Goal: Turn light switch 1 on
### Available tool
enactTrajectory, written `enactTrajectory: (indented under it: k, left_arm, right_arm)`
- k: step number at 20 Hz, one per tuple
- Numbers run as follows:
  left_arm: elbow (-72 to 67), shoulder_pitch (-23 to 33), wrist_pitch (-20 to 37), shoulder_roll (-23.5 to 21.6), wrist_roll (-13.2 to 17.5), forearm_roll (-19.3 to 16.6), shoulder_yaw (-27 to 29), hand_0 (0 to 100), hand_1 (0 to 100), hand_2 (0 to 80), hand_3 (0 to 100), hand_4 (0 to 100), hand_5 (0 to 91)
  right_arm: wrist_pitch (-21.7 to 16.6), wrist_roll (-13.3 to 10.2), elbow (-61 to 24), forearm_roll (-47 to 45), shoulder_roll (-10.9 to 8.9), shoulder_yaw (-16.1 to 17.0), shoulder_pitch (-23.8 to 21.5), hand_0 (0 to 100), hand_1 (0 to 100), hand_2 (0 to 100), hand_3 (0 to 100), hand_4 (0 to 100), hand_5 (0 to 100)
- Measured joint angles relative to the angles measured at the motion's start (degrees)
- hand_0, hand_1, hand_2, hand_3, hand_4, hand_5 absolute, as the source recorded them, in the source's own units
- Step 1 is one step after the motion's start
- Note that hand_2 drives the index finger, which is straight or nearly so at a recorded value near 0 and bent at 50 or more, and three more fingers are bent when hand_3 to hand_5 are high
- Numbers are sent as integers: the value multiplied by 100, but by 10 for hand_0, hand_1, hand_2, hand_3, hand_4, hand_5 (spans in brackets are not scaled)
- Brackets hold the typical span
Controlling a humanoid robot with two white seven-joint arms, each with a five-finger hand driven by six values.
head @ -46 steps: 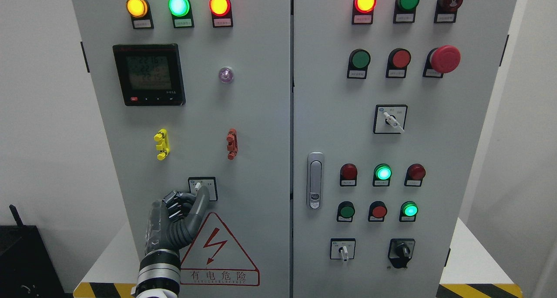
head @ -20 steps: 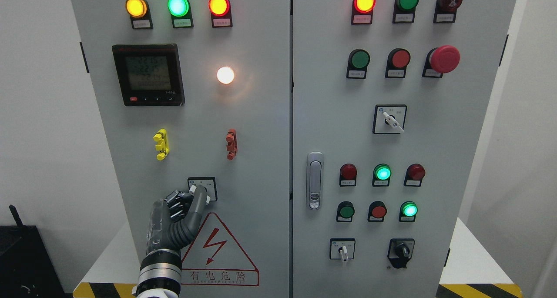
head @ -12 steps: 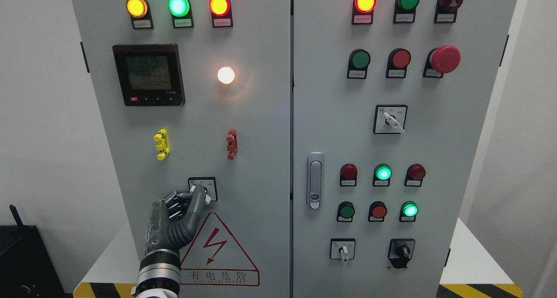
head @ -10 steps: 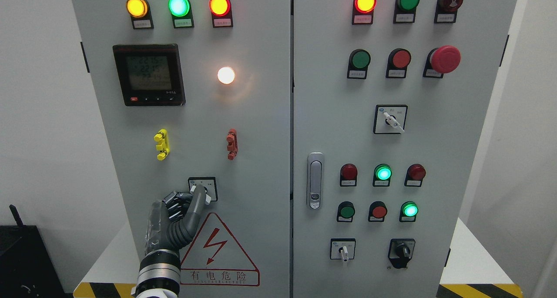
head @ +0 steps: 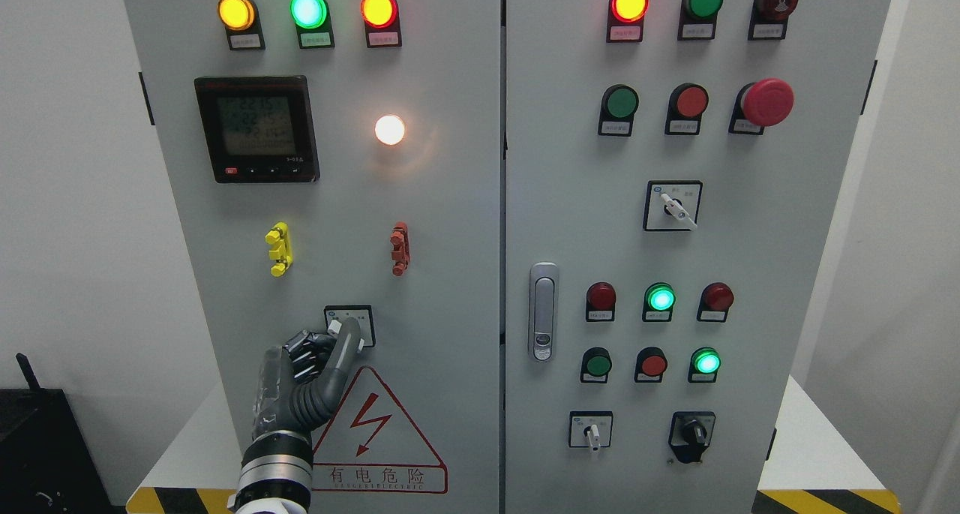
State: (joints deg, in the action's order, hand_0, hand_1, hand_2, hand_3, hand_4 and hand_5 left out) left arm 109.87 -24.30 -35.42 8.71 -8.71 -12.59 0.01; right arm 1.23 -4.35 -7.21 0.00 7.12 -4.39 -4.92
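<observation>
Grey left hand (head: 300, 383), lower left, has one finger against the switch (head: 349, 325) above it, others curled; we grip nothing.

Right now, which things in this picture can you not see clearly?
- Selector switch, head view: knob mostly hidden by the left hand.
- Labels under the indicator lamps: print too small.
- Meter display: digits blurred.
- Right hand: out of view.

Rotary switch (head: 349, 325) low on panel, lamp (head: 389, 130) lit
</observation>
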Motion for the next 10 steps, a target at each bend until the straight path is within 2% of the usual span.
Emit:
enactTrajectory:
  k: [10]
  left_arm:
    - [9, 52, -20, -4, 8, -1, -1, 154, 444, 617, 893, 902, 842]
  right_arm:
    - [0, 0, 0, 0, 0, 0, 0, 0, 0, 0, 0, 0, 0]
